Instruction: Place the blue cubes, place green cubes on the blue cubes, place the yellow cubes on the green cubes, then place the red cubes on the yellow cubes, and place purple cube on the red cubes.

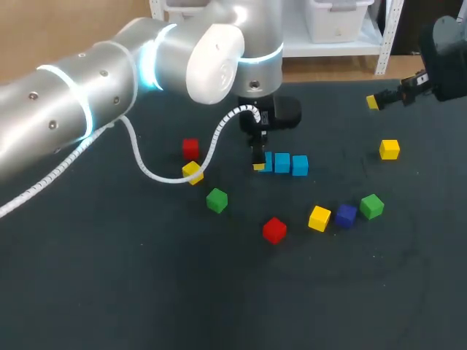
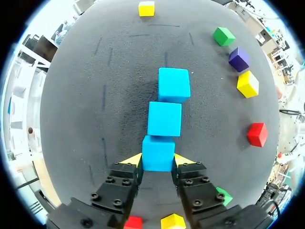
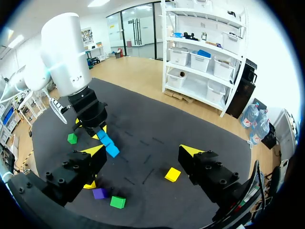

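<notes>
The left gripper [image 2: 157, 161] is pinching the near blue cube [image 2: 157, 152]. Both yellow tips sit against its opposite sides, and the cube looks to be down on the dark table [image 1: 109, 292]. In the head view it forms the 9 o'clock end of a row of 3 near the table's middle, with the middle blue cube [image 1: 282, 162] and the end blue cube [image 1: 300, 165] running off toward 3 o'clock.

I judge the step in hand to be seating this 3rd cube, which would finish the blue base layer. To do it well, check that the cube touches its neighbour with faces parallel. The left wrist view shows the row slightly staggered, the end cube sitting a little off line. Then part the fingers evenly, so neither tip drags the cube sideways, and lift straight up before swinging away. A crooked base would make every later layer harder to balance.

The cube itself is bright sky blue — plain matte faces, crisp edges, no markings that I can see.

The right gripper [image 1: 377, 101] hangs spread and empty at about 2 o'clock of the row, well apart from it. A green cube [image 1: 217, 200] lies at 7 o'clock of the row, likely the next pick.
</notes>
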`<move>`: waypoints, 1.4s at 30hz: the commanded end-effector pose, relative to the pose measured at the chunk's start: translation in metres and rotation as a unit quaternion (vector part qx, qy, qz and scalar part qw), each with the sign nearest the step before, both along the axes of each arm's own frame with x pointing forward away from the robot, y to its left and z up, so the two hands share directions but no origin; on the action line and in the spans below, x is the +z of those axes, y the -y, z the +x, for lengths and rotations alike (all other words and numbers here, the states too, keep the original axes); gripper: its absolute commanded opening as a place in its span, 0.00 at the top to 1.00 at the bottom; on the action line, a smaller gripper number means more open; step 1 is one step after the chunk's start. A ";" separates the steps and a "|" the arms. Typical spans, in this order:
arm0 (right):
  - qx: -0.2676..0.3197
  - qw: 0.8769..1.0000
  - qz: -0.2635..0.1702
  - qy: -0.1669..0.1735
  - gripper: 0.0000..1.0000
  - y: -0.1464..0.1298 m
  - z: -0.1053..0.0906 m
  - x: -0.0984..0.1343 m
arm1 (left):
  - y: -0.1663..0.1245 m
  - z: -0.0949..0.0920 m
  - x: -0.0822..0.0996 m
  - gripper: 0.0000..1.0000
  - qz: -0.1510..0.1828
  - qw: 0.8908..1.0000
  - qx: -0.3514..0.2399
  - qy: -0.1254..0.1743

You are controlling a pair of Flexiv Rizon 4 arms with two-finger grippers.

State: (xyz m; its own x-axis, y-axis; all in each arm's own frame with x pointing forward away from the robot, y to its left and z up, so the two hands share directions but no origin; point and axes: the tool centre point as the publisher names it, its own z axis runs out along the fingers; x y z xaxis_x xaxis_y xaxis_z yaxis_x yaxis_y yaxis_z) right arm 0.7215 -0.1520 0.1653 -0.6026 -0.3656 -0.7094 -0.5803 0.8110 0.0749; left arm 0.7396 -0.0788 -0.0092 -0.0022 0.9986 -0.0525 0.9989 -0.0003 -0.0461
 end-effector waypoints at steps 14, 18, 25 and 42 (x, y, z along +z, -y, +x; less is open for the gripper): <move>-0.003 1.000 -0.002 0.002 0.00 -0.001 -0.001 0.000 | -0.002 -0.001 0.009 0.93 0.004 1.000 -0.004 0.010; -0.003 1.000 -0.002 0.002 0.00 -0.001 -0.001 0.000 | -0.002 -0.001 0.010 0.94 0.007 1.000 -0.004 0.008; -0.003 1.000 -0.002 0.002 0.00 -0.001 -0.001 0.000 | -0.005 -0.003 0.006 0.93 0.009 1.000 0.001 0.001; -0.003 1.000 -0.002 0.002 0.00 -0.001 -0.001 0.000 | 0.002 -0.005 0.004 0.00 0.006 1.000 -0.008 -0.004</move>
